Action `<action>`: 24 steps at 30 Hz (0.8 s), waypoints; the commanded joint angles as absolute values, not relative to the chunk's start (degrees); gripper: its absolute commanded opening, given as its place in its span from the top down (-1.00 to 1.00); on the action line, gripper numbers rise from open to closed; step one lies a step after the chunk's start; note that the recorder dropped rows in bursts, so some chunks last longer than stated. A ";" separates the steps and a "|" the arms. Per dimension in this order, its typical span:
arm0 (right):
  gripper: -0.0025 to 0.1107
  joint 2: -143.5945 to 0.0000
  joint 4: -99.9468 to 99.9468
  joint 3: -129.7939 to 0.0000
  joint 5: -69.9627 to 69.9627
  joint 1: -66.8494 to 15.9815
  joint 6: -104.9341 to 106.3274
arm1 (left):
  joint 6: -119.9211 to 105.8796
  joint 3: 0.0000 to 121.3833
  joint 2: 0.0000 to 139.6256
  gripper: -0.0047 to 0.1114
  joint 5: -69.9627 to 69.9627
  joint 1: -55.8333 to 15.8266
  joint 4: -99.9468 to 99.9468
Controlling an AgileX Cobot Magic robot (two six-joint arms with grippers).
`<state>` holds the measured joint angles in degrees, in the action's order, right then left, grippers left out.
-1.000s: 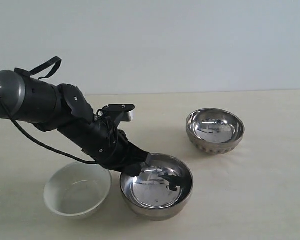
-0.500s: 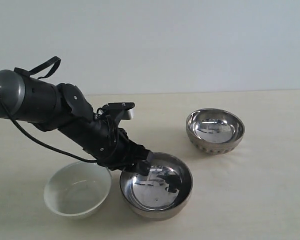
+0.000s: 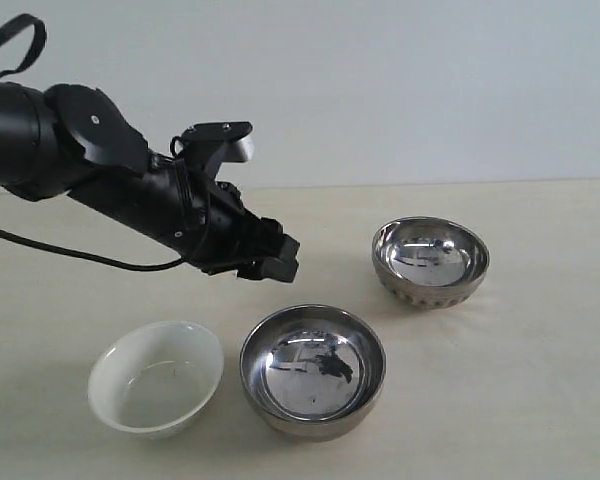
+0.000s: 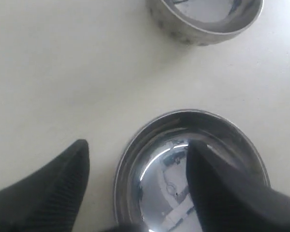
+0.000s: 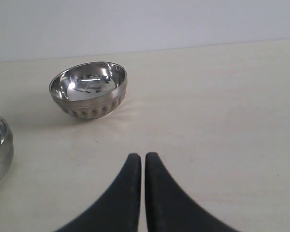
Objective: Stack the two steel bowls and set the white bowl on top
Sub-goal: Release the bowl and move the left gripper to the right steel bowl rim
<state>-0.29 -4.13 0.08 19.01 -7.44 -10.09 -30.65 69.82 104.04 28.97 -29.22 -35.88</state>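
Pale cream tabletop (image 3: pixel 540 400) beneath a plain light grey wall (image 3: pixel 380 80)

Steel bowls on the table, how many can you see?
2. The smooth steel bowl sits in front, beside the white bowl; the ribbed steel bowl stands apart, farther back right. None seems hidden.

Black left arm (image 3: pixel 130 200) (cable (image 3: pixel 90 260) trailing) with tapered black pincer (image 3: pixel 272 258).
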 commanded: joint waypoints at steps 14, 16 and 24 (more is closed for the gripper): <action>0.96 0.00 -4.56 0.00 18.63 -7.61 -10.02 | -26.97 72.05 99.82 -0.05 28.22 -23.27 -34.92; 0.96 0.00 -4.56 0.00 18.63 -7.61 -10.02 | -26.97 74.73 101.18 -0.05 31.09 -23.27 -35.02; 0.96 0.00 -4.56 0.00 18.63 -7.61 -10.02 | -25.88 84.23 108.07 -0.05 36.09 -24.24 -36.14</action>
<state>-0.29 -4.13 0.08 19.01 -7.44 -10.09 -26.53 81.57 106.15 35.36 -23.33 -35.44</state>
